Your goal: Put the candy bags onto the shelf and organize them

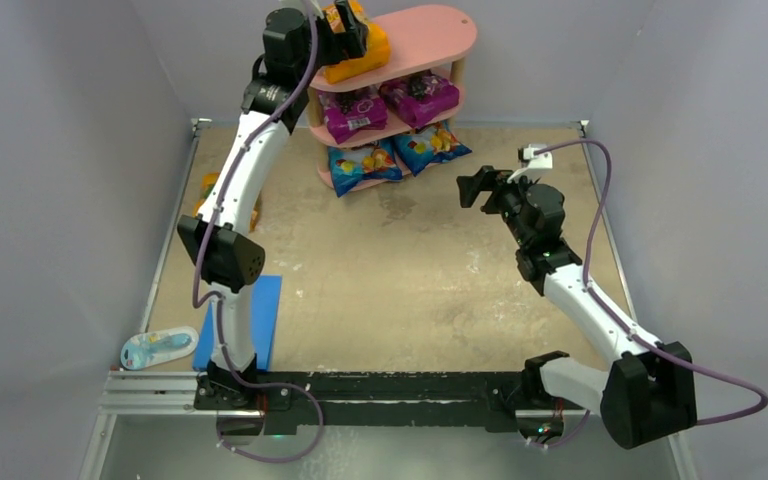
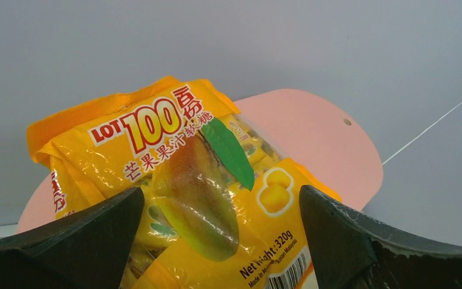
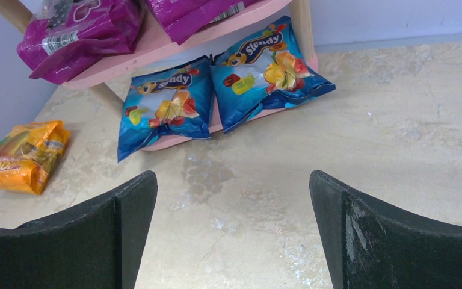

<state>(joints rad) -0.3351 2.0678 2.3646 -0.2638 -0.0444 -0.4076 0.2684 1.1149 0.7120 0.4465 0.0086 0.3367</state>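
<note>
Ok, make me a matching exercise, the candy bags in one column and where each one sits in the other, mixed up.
1. blue bags
2. purple bags
3. orange bag at the left gripper
4. other orange bag

A. on the table beside the shelf
B. top board
C. bottom board
D. middle board

Pairs: 1-C, 2-D, 3-B, 4-A
</note>
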